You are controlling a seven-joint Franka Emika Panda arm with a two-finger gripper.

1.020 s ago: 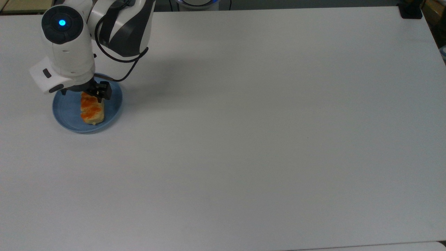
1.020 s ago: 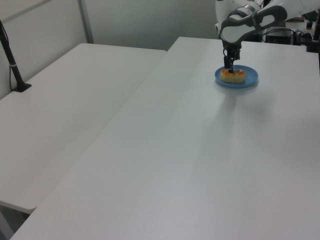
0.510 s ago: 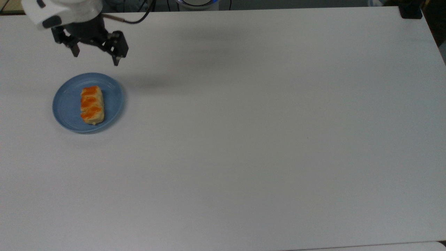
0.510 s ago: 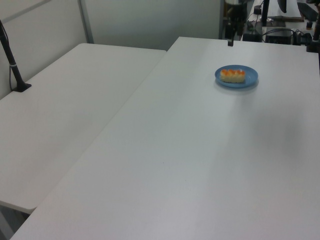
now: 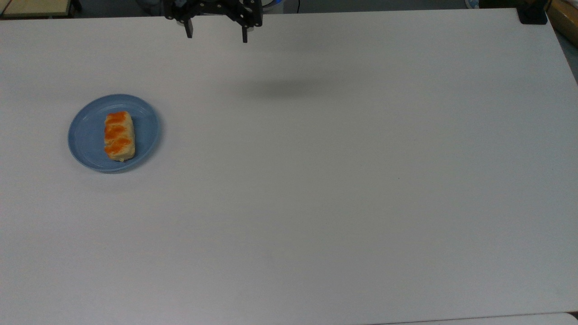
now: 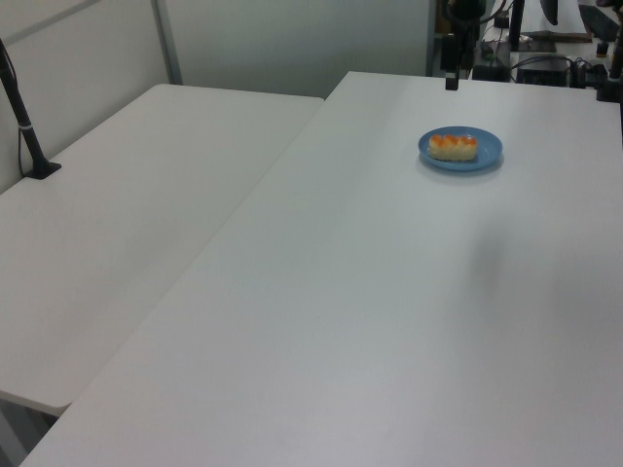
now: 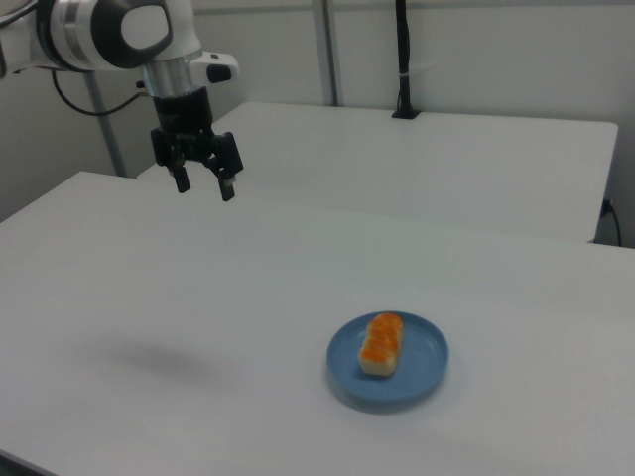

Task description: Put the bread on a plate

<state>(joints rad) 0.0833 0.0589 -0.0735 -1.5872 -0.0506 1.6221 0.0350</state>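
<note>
The claw (image 7: 203, 187) hangs high over the worktop (image 5: 316, 180), its two fingers spread wide with nothing between them; in the top view it sits at the upper edge of the picture, fingers pointing down at bare surface. Directly under it there is only a soft shadow on the white top. Well away from the claw, toward the top view's left and lower down the picture, the plate (image 5: 88, 144) lies flat, and the bread (image 5: 119, 136) rests on it, lying lengthwise near the middle, slightly toward the side nearer the claw, with its orange bumps up. In the right view the bread (image 7: 381, 343) is inside the rim of the plate (image 7: 422, 372), with blue showing all round it, so it looks settled and not overhanging. Judging from this, the placing is done, and what remains is only for the arm to clear off. To do that well the claw should keep its height and stay apart from the plate, with no sweep low across that side of the worktop, since a brush against the rim could slide the plate or tip the bread off.
</note>
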